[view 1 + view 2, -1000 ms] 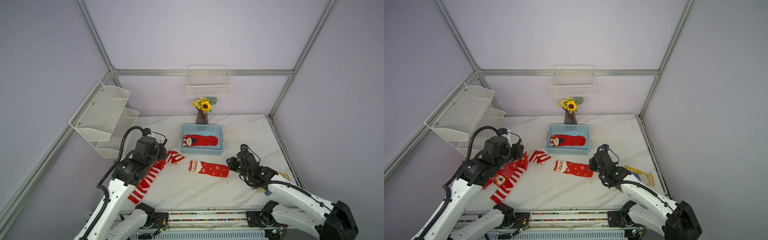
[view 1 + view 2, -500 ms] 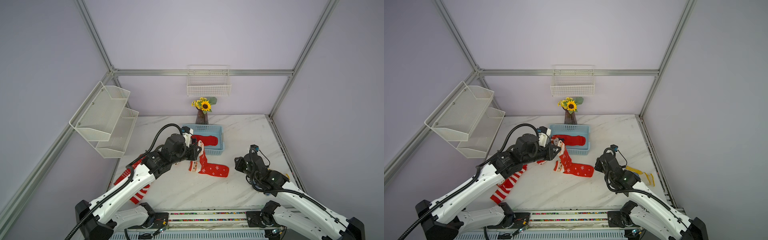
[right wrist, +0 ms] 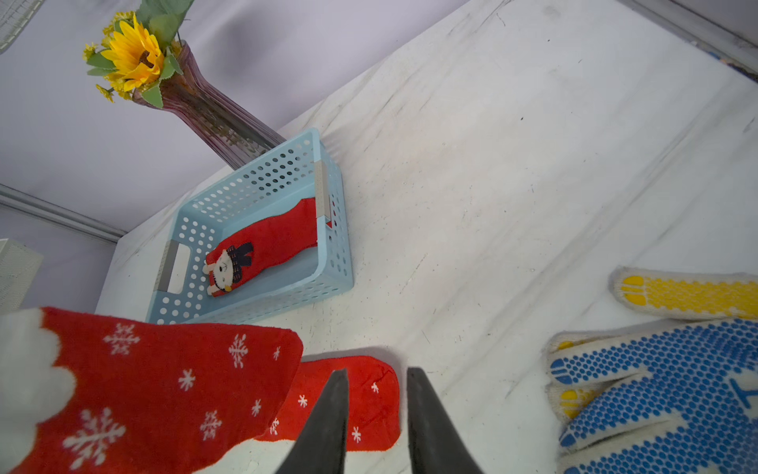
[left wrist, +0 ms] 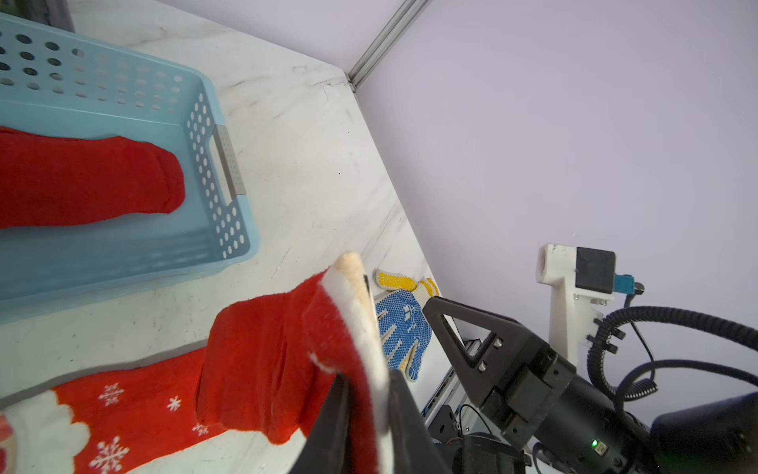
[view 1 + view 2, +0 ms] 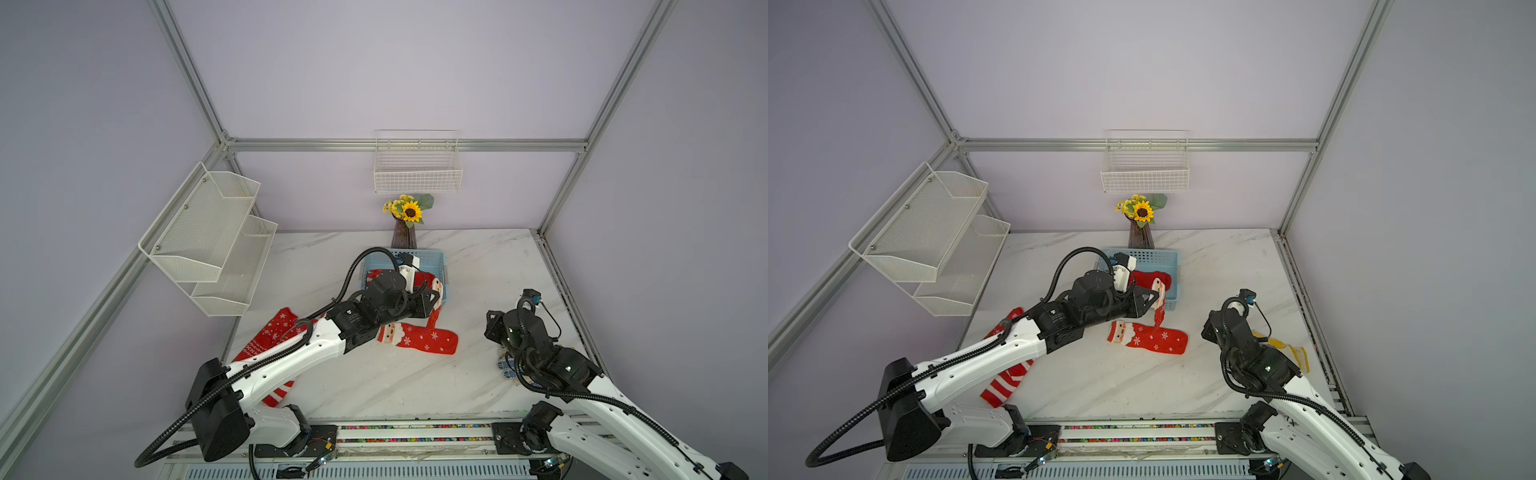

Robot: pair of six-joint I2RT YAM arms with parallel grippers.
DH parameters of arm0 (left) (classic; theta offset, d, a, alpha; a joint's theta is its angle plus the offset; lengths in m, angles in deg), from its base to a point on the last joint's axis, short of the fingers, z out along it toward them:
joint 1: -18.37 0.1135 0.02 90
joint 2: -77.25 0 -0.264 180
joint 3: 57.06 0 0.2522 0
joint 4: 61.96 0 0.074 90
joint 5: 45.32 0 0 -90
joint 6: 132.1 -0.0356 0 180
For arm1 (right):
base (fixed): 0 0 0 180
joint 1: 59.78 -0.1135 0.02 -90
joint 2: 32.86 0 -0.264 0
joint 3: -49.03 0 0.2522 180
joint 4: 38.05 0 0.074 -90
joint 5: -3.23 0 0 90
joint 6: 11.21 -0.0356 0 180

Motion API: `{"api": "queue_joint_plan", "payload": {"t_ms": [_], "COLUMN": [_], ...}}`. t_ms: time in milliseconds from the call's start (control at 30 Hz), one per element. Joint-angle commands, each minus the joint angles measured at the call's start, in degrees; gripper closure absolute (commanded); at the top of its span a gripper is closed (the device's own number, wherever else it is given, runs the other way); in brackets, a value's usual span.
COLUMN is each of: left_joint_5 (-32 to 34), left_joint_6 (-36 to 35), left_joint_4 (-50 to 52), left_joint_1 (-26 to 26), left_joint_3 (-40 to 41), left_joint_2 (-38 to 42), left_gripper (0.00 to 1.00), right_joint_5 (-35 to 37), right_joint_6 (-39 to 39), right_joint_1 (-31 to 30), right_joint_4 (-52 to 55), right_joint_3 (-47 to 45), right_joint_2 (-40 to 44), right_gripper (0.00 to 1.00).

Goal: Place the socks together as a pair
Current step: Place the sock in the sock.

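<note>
My left gripper (image 4: 367, 375) is shut on the white cuff of a red Santa sock (image 4: 266, 361), which hangs (image 5: 433, 316) just in front of the blue basket (image 5: 441, 259). Under it a matching Santa sock with snowflakes (image 5: 419, 338) (image 5: 1152, 340) lies flat on the table. A red bear sock (image 3: 262, 246) lies in the basket. At the left, a red and white striped sock (image 5: 1007, 380) is partly hidden under the left arm. My right gripper (image 3: 375, 371) is open and empty, high above the table to the right of the lying sock's toe (image 3: 361, 394).
Blue and yellow dotted gloves (image 3: 656, 390) (image 5: 1279, 345) lie at the right edge beside the right arm. A sunflower vase (image 5: 403, 237) stands behind the basket. Wire shelves (image 5: 208, 232) hang on the left wall and a wire basket (image 5: 417, 174) on the back wall.
The left arm has swung from the table's left side to the middle, carrying the Santa sock over the lying one. The right arm has drawn back a little to the right.
</note>
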Motion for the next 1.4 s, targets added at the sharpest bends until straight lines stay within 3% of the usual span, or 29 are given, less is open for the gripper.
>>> {"api": "queue_joint_plan", "payload": {"t_ms": [0, 167, 333, 400, 433, 533, 567, 633, 733, 833, 1000, 1367], "left_joint_5": [-0.75, 0.1, 7.4, 11.23, 12.3, 11.53, 11.85, 14.35, 18.01, 17.27, 10.42, 4.18], "left_joint_6": [2.17, 4.2, 7.78, 9.66, 10.98, 13.44, 13.61, 12.74, 10.42, 9.36, 6.18, 7.72], "left_joint_4": [-6.04, -6.51, -4.06, 0.2, 2.2, 5.54, 6.99, 10.03, 13.45, 13.42, 12.04, 6.93], "left_joint_1": [-1.43, -2.04, -1.95, -1.25, -0.36, 4.38, 6.0, 8.11, 9.82, 10.27, 10.26, 10.2], "left_joint_3": [-5.5, -4.96, 5.9, 10.83, 13.64, 21.39, 23.34, 25.72, 27.46, 28.16, 26.24, 28.7], "left_joint_2": [-1.47, -4.14, 1.98, 4.27, 5.38, 9.14, 10.9, 14.38, 18.57, 19.53, 14.3, 6.89], "left_gripper": [0.81, 0.8, 0.8, 0.75, 0.69, 0.21, 0.1, 0.0, 0.0, 0.04, 0.16, 0.35], "right_joint_5": [2.55, 2.83, 1.25, -0.06, -0.96, -3.6, -3.97, -5.57, -9.52, -12.71, -15.81, -16.59], "right_joint_6": [0.13, 0.84, 1.1, 0.6, 0.51, -0.28, -0.64, -0.53, -0.64, -1.37, -2.56, -1.54], "right_joint_1": [0.11, 0.14, 0.13, 0.13, 0.13, 0.13, 0.13, 0.13, 0.13, 0.13, 0.13, 1.18], "right_joint_4": [2.55, 2.91, 3.15, 3.07, 2.75, 1.99, 1.77, 0.91, -1.69, -4.4, -11.34, -23.1], "right_joint_3": [1.43, 1.37, 1.06, 0.41, 0.01, -1.13, -1.47, -2.21, -4.08, -6.37, -9.24, -9.98], "right_joint_2": [1.23, 2.34, 2.03, 1.62, 1.27, -0.12, -0.77, -1.87, -3.46, -5.92, -9.82, -19.79], "right_gripper": [0.71, 0.71, 0.71, 0.71, 0.71, 0.7, 0.69, 0.69, 0.68, 0.67, 0.66, 0.68]}}
